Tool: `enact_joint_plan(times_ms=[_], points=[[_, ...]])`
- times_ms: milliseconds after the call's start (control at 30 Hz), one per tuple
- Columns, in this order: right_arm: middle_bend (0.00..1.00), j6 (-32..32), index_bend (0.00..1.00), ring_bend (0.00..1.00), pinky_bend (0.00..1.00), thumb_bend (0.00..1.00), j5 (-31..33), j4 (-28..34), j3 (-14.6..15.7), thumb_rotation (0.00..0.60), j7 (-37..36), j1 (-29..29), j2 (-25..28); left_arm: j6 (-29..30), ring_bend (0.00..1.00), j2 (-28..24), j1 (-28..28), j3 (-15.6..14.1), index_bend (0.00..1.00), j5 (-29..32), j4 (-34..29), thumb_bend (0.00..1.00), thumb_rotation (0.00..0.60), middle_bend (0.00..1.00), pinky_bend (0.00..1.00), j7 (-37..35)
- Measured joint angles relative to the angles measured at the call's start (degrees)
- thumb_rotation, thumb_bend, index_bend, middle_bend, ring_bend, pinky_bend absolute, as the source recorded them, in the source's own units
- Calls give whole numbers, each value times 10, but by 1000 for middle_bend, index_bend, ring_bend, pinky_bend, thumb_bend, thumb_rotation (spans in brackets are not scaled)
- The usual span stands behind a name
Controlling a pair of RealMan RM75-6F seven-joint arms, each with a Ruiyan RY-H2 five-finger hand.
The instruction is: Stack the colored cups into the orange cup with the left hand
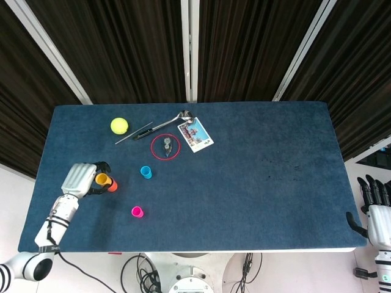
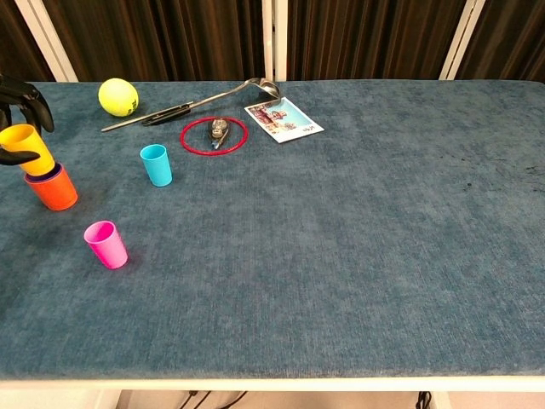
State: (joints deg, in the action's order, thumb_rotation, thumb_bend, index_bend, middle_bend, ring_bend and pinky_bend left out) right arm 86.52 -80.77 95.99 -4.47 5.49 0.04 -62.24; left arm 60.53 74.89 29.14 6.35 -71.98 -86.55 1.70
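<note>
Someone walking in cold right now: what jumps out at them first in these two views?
Most striking is the left hand at the table's left edge, holding the yellow cup just above the orange cup, which has a purple cup inside. Next come the blue cup and pink cup standing loose nearby. Behind them lie a yellow ball and a red ring.
</note>
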Motion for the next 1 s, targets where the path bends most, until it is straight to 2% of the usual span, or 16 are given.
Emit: enact_joint_plan(times_ms=[300, 367, 433, 567, 800, 1000], points=[[0, -7, 0, 0, 0, 281, 5, -1, 1, 600, 5, 1, -2, -6, 564, 15, -2, -1, 406, 5, 24, 287, 600, 461, 514, -7], [0, -11, 0, 0, 0, 283, 7, 2, 2, 600, 9, 2, -1, -7, 526, 19, -2, -1, 378, 5, 27, 285, 600, 433, 500, -8], [0, -12, 0, 0, 0, 283, 9, 2, 2, 600, 9, 2, -1, -8, 431, 20, -1, -1, 339, 4, 28, 280, 600, 381, 463, -8], [0, -14, 0, 0, 0, 283, 12, 0, 1, 600, 8, 2, -2, -5, 323, 23, -2, -1, 277, -3, 29, 255, 600, 305, 413, -12], [0, -13, 0, 0, 0, 283, 15, -1, -1, 600, 5, 2, 1, 5, 310, 23, -2, 2, 271, -13, 25, 238, 600, 297, 404, -11], [0, -14, 0, 0, 0, 283, 15, 4, -2, 600, 6, 3, 4, 7, 310, 16, 18, 26, 271, -18, -5, 211, 600, 297, 407, 3]])
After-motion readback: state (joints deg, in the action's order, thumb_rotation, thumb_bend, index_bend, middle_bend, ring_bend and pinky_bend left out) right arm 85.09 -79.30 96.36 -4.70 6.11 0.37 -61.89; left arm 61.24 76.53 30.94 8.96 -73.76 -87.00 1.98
